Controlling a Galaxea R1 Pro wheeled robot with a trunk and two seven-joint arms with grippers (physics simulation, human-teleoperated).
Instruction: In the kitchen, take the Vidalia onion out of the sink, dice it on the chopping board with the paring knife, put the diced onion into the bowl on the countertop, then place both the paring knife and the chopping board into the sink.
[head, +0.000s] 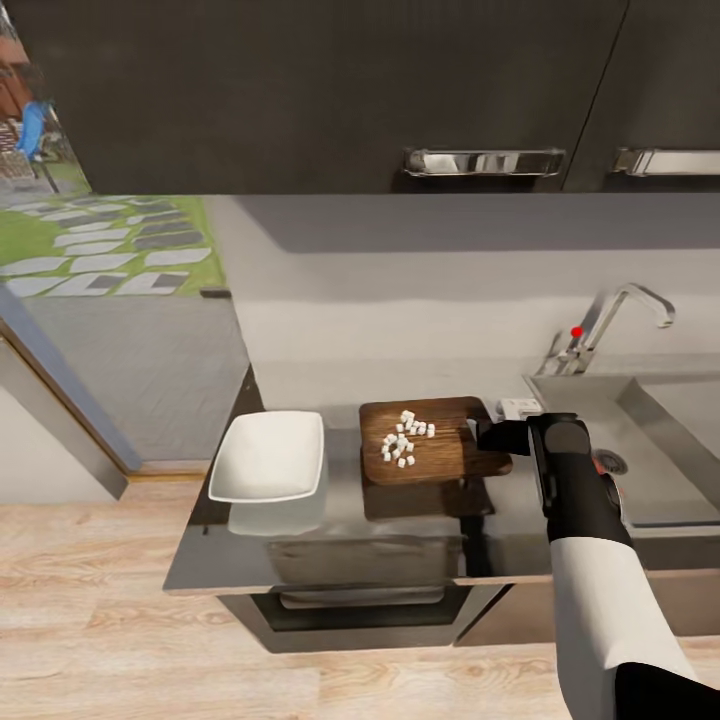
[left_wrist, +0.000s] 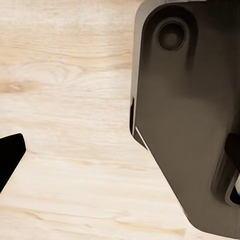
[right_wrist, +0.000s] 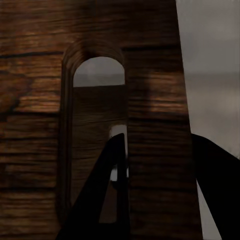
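Overhead first: no brand, label or writing can be read anywhere in the head view. Above the countertop (head: 340, 560) the chopping board (head: 440, 462) is held between the bowl (head: 268, 457) and the sink (head: 640, 440), with the diced onion (head: 404, 437) heaped on the board's left half. The right gripper (head: 497, 437) sits at the board's right edge, its dark wrist covering that end, so the fingers themselves are hard to make out from here. The tap (head: 615, 318) with its red knob stands behind the basin, and the black upper cabinets (head: 330, 90) are cut off at the top.

From the left wrist, a pale wood floor (left_wrist: 65, 100) lies below, a dark rounded part of the robot's own body (left_wrist: 190, 115) crowds one side, and one black fingertip (left_wrist: 10, 155) pokes in at the edge; how wide that claw stands cannot be told.

From the right wrist, the board's wood grain (right_wrist: 35, 100) and its arched handle slot (right_wrist: 97, 100) loom close. One dark finger (right_wrist: 107, 190) reaches into the slot and the other lies outside the board's edge, clamping the wood between them.
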